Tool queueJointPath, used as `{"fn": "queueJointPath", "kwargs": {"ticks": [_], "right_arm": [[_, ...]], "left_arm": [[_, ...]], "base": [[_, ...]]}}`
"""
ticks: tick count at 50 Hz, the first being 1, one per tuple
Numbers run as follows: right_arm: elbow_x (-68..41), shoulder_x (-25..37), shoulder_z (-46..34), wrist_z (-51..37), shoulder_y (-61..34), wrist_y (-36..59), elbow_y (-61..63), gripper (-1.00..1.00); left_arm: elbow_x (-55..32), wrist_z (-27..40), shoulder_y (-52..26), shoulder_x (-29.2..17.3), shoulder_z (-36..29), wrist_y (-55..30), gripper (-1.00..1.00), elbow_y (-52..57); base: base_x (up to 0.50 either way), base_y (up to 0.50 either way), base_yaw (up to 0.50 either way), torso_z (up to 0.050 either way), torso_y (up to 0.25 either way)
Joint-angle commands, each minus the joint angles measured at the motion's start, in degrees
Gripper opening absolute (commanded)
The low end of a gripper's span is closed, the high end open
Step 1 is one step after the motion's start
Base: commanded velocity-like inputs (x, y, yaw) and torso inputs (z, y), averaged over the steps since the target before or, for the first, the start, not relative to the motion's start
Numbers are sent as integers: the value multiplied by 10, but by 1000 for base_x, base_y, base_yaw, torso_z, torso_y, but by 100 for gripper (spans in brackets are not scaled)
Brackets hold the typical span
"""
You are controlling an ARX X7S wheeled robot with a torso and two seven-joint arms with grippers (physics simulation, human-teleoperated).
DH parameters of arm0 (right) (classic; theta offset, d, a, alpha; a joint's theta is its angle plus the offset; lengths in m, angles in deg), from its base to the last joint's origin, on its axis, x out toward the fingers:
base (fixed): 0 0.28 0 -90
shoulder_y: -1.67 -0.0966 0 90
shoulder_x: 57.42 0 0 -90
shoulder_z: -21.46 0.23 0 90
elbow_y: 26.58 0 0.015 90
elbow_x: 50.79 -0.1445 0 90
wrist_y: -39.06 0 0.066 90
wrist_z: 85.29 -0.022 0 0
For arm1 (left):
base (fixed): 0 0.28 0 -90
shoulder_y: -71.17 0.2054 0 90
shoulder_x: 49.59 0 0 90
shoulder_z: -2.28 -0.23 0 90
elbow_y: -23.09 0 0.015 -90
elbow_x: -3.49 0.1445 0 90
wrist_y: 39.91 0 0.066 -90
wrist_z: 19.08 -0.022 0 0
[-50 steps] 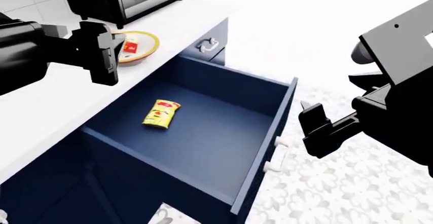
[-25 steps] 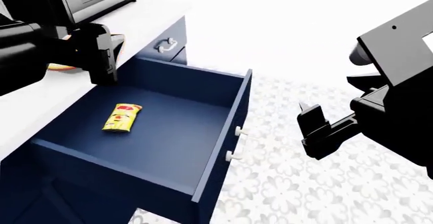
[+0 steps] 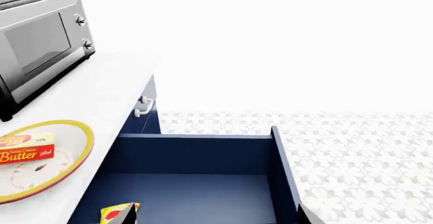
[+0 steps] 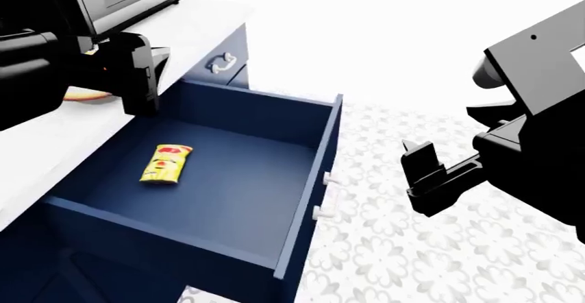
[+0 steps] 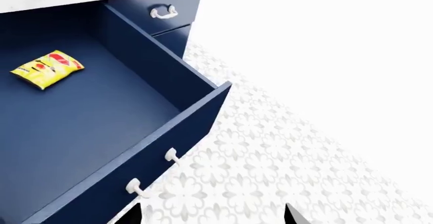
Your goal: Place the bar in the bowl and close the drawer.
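1. Here, we see the drawer (image 4: pixel 229 179) pulled fully out from the navy cabinet, its white handle (image 5: pixel 152 171) facing the patterned floor (image 5: pixel 271 163).
2. Inside it lies a yellow snack packet (image 4: pixel 166 164), left of centre.
3. The bar (image 3: pixel 26 148) rests in the bowl (image 3: pixel 74 138) on the white counter (image 3: pixel 108 82), near a black oven (image 3: pixel 37 36).
4. Our left gripper (image 4: pixel 137 73) hovers over the drawer's far left corner, holding nothing; we cannot tell its finger spread.
5. Our right gripper (image 4: pixel 425 176) hangs above the floor, right of the handle, fingers apart and empty.
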Motion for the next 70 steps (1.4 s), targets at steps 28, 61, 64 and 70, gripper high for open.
{"fn": "queueJointPath", "kwargs": {"ticks": [28,61,64,70], "right_arm": [[-9,2,-2,-14,-4,2,-3,100],[-2,1,-8,-34,-3,3,-6,100],[1,0,-11,-41,-3,5,-7,100],[8,5,-8,-33,4,-1,-5,100]], "left_arm": [[-3,4,-7,-1,-8,1,100,2],[-4,4,-11,0,-12,4,100,3],[-4,4,-11,0,-13,4,100,4],[-4,4,-12,0,-14,4,100,4]], "base": [[524,-6,0,0,0],[129,-191,0,0,0],[0,0,0,0,0],[0,0,-33,0,0]]}}
